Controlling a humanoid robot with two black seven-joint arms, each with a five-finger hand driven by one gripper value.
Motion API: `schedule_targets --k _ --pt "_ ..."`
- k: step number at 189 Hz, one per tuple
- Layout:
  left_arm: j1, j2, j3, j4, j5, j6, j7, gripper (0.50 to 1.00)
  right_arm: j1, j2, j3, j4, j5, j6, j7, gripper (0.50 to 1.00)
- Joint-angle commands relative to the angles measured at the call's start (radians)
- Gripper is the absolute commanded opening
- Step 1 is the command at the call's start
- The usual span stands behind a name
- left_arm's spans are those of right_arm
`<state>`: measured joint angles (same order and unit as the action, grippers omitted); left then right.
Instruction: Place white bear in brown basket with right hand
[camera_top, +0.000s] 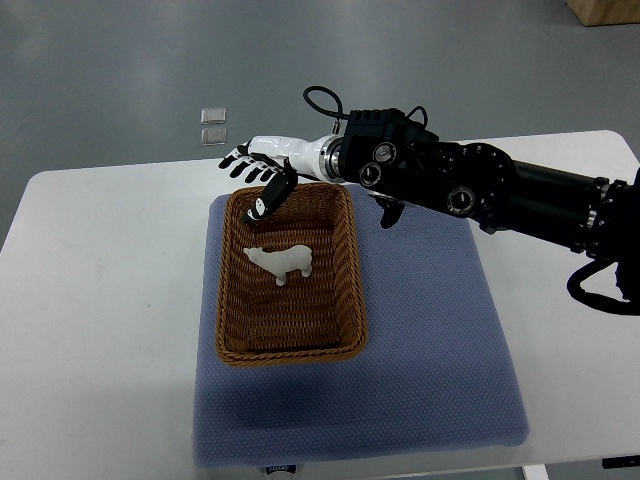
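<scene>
Fingers (248, 160) spread empty above brown basket (345, 250); white bear (282, 261) lies inside below.

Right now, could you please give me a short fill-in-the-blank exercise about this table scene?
1. The white bear lies inside the brown ____.
2. The basket sits on a blue ____.
3. The right hand has its fingers ____ and holds nothing.

Missing words: basket; mat; spread

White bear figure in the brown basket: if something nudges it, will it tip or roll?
The small white bear figure looks rigid and probably light. It seems to stand on narrow legs, so a nudge would likely tip it, not roll it. The brown woven wicker basket walls should contain it.
</scene>
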<state>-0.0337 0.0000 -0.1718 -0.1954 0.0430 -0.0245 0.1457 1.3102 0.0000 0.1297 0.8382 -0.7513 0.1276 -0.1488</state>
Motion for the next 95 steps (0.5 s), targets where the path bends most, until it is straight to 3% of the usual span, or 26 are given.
schedule_targets --k 1,22,47,95 --pt "0.0 0.0 0.0 -0.001 0.0 0.0 0.0 1.0 -0.006 0.0 0.088 -0.001 0.004 -0.002 0.0 0.86" --pt "0.0 0.0 0.0 -0.002 0.0 0.0 0.0 1.0 -0.046 0.0 0.24 -0.001 0.026 -0.009 0.002 0.862" --pt "0.0 0.0 0.0 -0.002 0.002 0.0 0.0 1.0 -0.206 -0.049 0.493 -0.001 0.078 -0.031 0.015 0.862" --pt "0.0 0.0 -0.001 -0.002 0.002 0.0 0.0 1.0 -0.483 -0.041 0.956 -0.024 0.184 -0.031 0.169 0.868"
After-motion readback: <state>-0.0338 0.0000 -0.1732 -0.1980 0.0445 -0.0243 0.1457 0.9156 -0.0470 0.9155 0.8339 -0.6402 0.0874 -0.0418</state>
